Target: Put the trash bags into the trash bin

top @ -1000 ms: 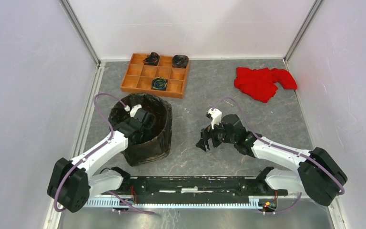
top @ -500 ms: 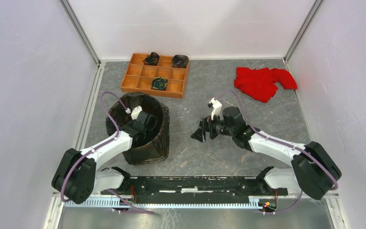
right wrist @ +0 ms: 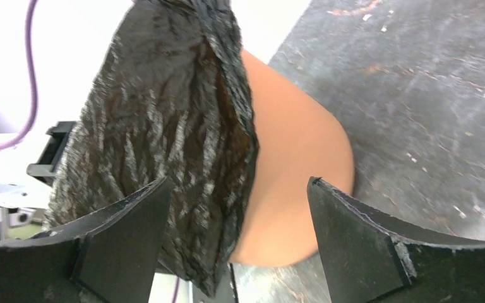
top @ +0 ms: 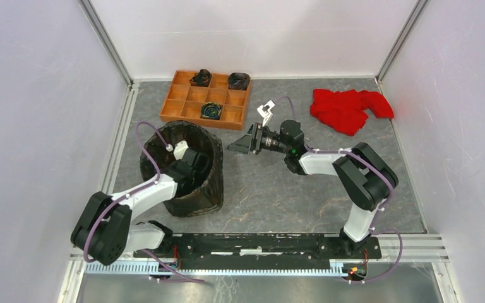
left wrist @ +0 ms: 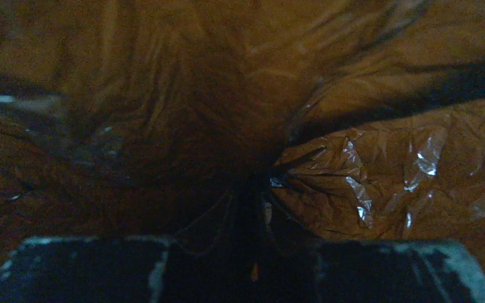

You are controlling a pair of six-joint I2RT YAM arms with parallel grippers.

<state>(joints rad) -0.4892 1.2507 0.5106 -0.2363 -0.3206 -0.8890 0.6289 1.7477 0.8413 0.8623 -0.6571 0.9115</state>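
The trash bag [top: 209,183], thin black crinkly film, lines the trash bin and hangs over its outside, so no peach plastic shows from above. My left gripper [top: 194,165] is down inside the bin. In the left wrist view the film [left wrist: 379,170] glows orange and its creases run together between my dark fingers [left wrist: 88,268]; the gap there is too dark to read. My right gripper [top: 241,143] hovers open to the right of the bin, pointing at it. Its wrist view shows the gripper [right wrist: 239,184] framing the bin's peach side [right wrist: 297,158] and the draped bag [right wrist: 164,113], with nothing between the fingers.
An orange-brown wooden tray [top: 175,107] with small rolled black bundles [top: 212,111] sits behind the bin. A red cloth [top: 347,108] lies at the back right. White walls close in the left, back and right sides.
My right arm has swung from mid-table up and left, and its open gripper now points at the bin's far right side. The left gripper stays inside the bin, which has shifted slightly left.
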